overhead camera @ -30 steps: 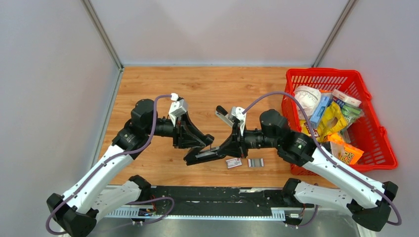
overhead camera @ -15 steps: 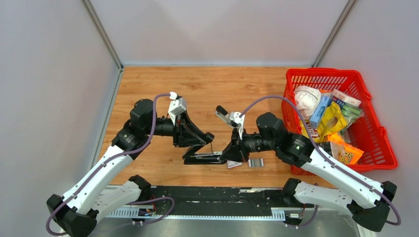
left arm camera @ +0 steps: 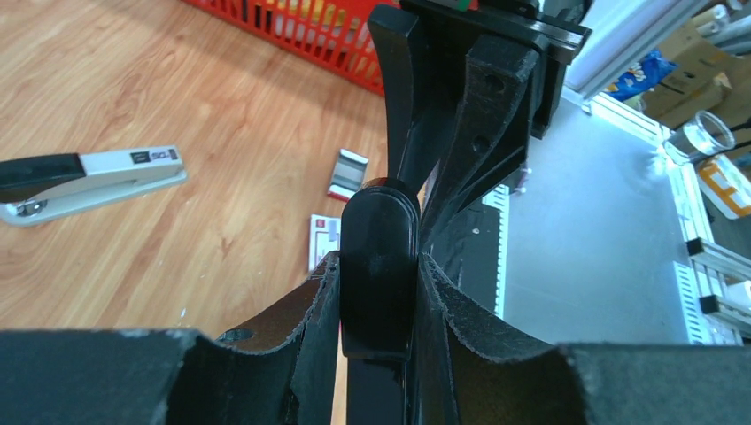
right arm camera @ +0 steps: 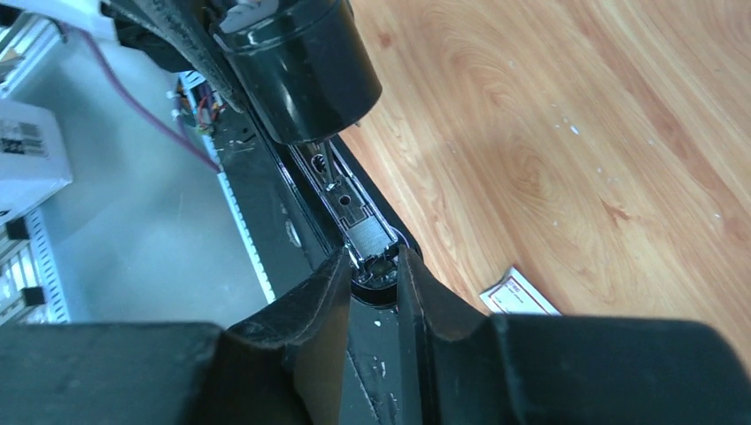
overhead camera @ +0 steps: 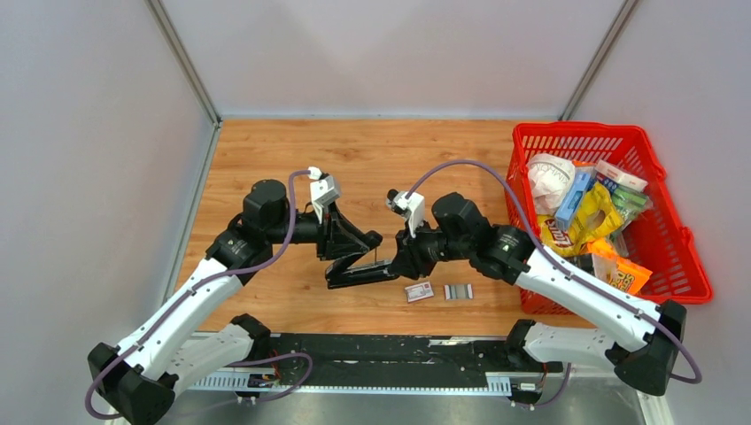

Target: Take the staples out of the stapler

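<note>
2 staplers: black stapler (overhead camera: 359, 274) clamped in left gripper (left arm camera: 379, 266), right gripper (right arm camera: 370, 270) narrow round tip, grip unclear; grey stapler (left arm camera: 89, 181). 1 strip staples (overhead camera: 458, 291), 1 box (overhead camera: 419, 292), bench (overhead camera: 266, 159) near edge.

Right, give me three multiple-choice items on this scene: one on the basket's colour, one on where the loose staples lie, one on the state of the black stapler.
1. The basket is:
A blue
B red
C green

2. The loose staples lie:
A in the basket
B on top of the left arm
C on the table beside the white-and-red box

3. The black stapler is:
A clamped in the left tool
B lying free on the table
C dropped in the basket

Answers:
1 B: its mesh walls are red.
2 C: the top view shows the strip on the wood next to the box.
3 A: the left wrist view shows the tool pressed against both sides of the stapler.
</note>
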You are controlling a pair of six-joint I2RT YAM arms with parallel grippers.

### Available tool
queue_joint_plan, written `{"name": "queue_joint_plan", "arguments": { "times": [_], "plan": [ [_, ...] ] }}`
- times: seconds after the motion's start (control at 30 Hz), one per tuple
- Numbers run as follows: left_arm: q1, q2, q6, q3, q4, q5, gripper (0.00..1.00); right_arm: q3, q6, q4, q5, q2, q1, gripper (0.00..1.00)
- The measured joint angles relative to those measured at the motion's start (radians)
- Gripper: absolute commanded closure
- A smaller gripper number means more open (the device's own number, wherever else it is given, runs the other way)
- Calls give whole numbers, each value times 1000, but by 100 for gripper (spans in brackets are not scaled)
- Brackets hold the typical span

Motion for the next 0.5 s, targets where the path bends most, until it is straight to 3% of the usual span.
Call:
{"name": "queue_joint_plan", "arguments": {
  "times": [0.17, 0.37, 0.43, 0.5],
  "plan": [
    [3, 11, 24, -10, -8, -67, 100, 37, 5, -45, 57, 18, 0, 60],
    [8, 21, 47, -18, -15, -128, 100, 121, 3, -81, 104, 18, 2, 57],
    [8, 21, 53, -21, -17, -140, 100, 145, 2, -88, 124, 19, 2, 70],
    [8, 21, 55, -21, -20, -153, 100, 169, -2, -95, 150, 25, 2, 92]
  ]
}}
